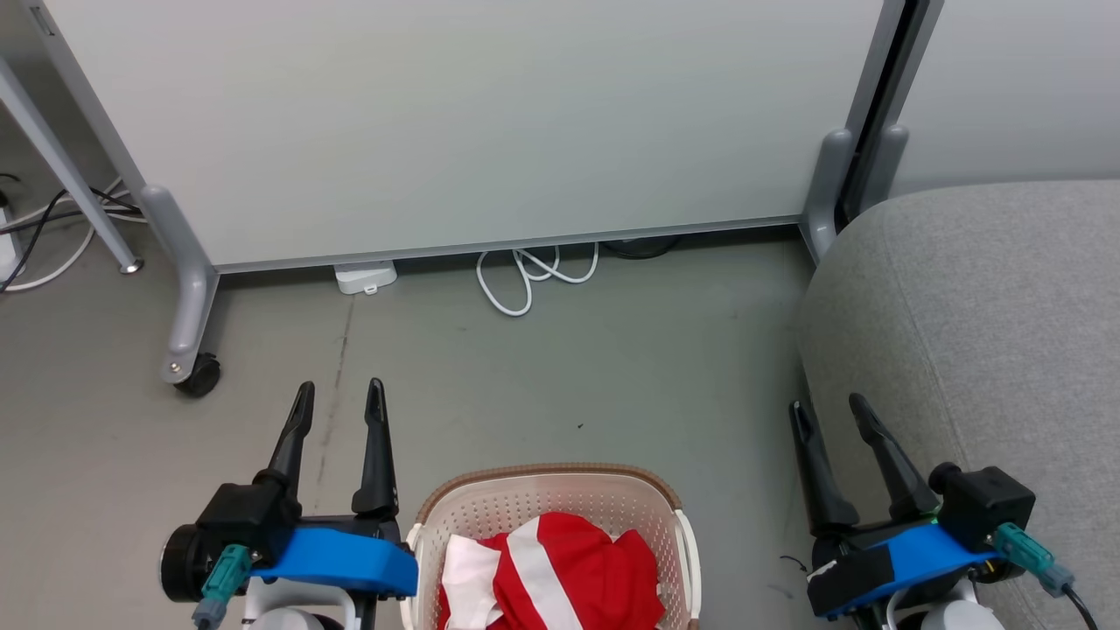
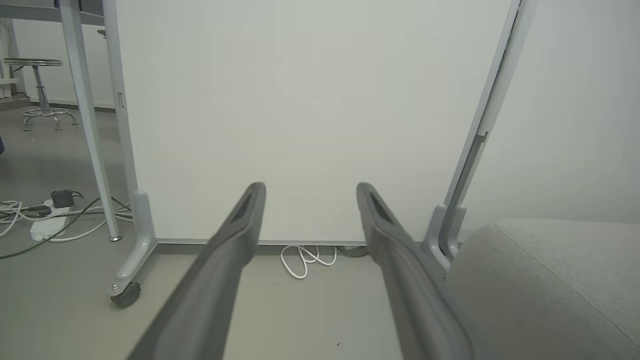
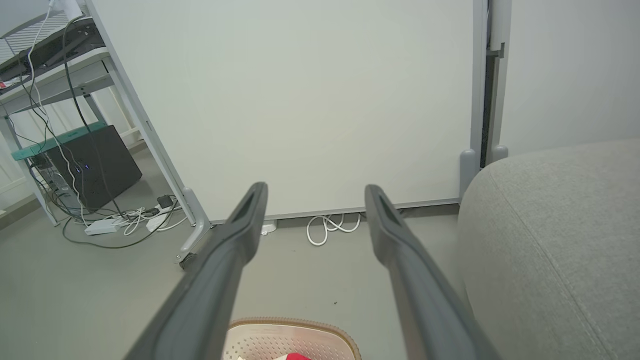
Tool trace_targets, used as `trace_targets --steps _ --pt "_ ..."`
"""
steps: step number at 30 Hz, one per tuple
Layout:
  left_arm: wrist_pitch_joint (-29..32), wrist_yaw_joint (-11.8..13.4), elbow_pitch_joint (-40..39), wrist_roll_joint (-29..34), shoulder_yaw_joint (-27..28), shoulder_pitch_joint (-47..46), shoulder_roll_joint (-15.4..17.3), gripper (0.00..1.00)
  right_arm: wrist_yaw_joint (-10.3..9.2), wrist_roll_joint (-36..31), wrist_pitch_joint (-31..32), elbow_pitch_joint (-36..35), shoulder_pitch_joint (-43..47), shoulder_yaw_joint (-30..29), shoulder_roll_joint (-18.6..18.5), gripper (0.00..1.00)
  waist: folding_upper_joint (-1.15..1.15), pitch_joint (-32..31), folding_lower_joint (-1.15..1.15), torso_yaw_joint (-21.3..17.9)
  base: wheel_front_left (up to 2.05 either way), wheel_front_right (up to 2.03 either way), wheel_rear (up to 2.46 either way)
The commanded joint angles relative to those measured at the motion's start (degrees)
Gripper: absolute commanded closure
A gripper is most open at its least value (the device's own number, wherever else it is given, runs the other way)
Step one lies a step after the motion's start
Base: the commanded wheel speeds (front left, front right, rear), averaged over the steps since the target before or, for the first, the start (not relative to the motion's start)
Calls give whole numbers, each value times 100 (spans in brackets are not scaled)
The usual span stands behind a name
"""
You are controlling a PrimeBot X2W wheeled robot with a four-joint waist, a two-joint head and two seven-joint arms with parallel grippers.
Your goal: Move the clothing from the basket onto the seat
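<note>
In the head view, the basket (image 1: 542, 473) sits at bottom centre with the clothing (image 1: 577, 569) heaped inside; none is on the seat (image 1: 980, 332) at the right edge. The left gripper (image 1: 341, 385) and right gripper (image 1: 827, 402) flank it, fingers spread and empty, probably readied to reach in. In the left wrist view, the fingers gape over the floor. In the right wrist view, they gape above the basket rim.

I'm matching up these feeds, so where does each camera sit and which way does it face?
Head view: on the head, facing forward and down at the basket of clothing; left gripper and right gripper open.
Left wrist view: on the left wrist, facing the white panel between its own fingers.
Right wrist view: on the right wrist, same heading, own fingers, basket below.
Shared: white cable, seat.
</note>
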Motion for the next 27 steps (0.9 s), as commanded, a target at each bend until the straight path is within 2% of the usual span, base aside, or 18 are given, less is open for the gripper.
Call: trace_targets --steps 1,22,27 --pt "-49 -20 -39 122 -10 -100 5 0 13 -142 -56 -10 -80 20 -37 0 0 6 0 4 0 0 0" --pt "-271 -4 16 902 -148 -111 -4 0 15 -983 -276 80 -114 160 -39 0 0 60 0 69 0 0 0" --pt "-278 2 36 829 -147 -113 -4 0 15 -1000 -285 104 -117 157 -40 0 0 73 0 76 0 0 0"
